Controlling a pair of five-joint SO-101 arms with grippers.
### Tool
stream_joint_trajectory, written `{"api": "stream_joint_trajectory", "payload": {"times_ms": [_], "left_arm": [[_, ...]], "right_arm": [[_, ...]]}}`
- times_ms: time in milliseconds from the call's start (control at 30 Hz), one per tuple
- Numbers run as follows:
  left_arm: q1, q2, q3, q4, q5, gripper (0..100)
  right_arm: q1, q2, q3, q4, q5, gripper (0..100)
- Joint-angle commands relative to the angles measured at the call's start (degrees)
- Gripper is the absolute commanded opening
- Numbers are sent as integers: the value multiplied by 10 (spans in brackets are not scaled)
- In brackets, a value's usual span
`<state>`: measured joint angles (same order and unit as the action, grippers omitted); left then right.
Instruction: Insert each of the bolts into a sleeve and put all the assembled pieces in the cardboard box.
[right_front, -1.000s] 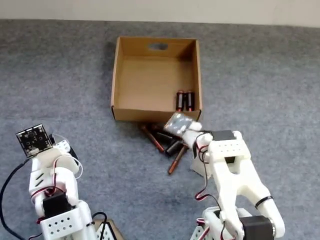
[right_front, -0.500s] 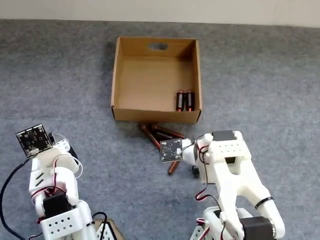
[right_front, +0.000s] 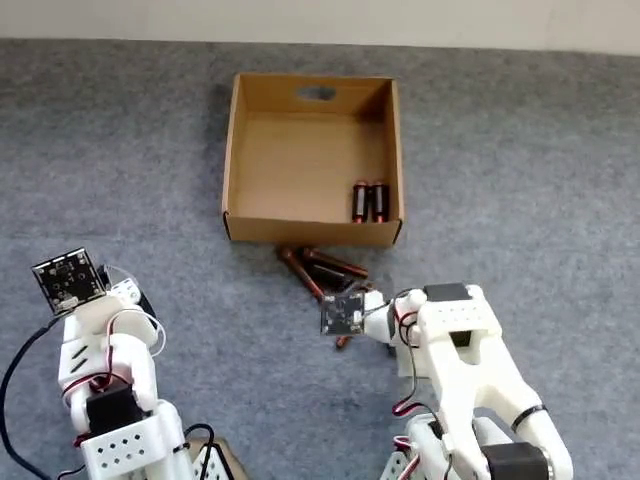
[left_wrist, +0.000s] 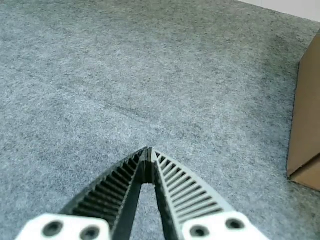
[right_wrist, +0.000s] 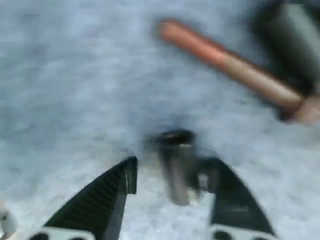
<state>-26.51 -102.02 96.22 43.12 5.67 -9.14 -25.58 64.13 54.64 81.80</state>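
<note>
The sleeve (right_wrist: 177, 167) lies on the table (right_front: 120, 150) in front of the cardboard box (right_front: 232, 150), between the jaws of your right gripper (right_wrist: 172, 172), which stands open, long axis running along them.

1. The box (right_front: 310, 231) is brown cardboard, square and open-topped, with an oval hand slot in its far wall. It stands upright on the grey surface.
2. Two assembled pieces (right_front: 369, 201), short and dark with copper-red ends, lie side by side, touching, in the box's near right corner.
3. Loose bolts (right_front: 335, 263), long copper-coloured rods, lie in a crossed heap on the surface just outside the box's near wall.
4. A sleeve (right_wrist: 177, 165), a short dark tube, lies on the surface between the spread fingers of the right claw (right_wrist: 172, 167), nearer one finger. One bolt (right_wrist: 230, 62) lies just beyond it, with a second sleeve (right_wrist: 295, 35) beside that bolt's head.
</note>
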Motion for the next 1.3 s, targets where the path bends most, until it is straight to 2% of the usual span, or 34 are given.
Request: {"api": "stream_joint_trajectory", "payload": {"times_ms": [0,233,400,500,600,767,1033,1167,1267], "left_arm": [[9,-3,1,-11,4,10],[9,-3,1,-11,4,10],[9,-3,1,-11,4,10],[9,-3,1,-11,4,10],[9,-3,1,-11,4,10],[9,-3,1,-11,4,10],[10,-3,1,-11,4,10],[23,-3,0,-11,1,10],[41,-3,0,-11,-40,9]], "right_arm": [[11,-1,3,-59,-120,17],[18,-6,-29,-77,-332,5],[73,-6,-51,-76,-527,5],[115,-6,-50,-69,-605,5],[142,-2,-48,-69,-638,5],[142,0,-49,-62,-647,5],[76,-6,-53,10,-651,7],[72,-26,-55,3,-716,7],[65,-88,-41,-11,-724,6]]}}
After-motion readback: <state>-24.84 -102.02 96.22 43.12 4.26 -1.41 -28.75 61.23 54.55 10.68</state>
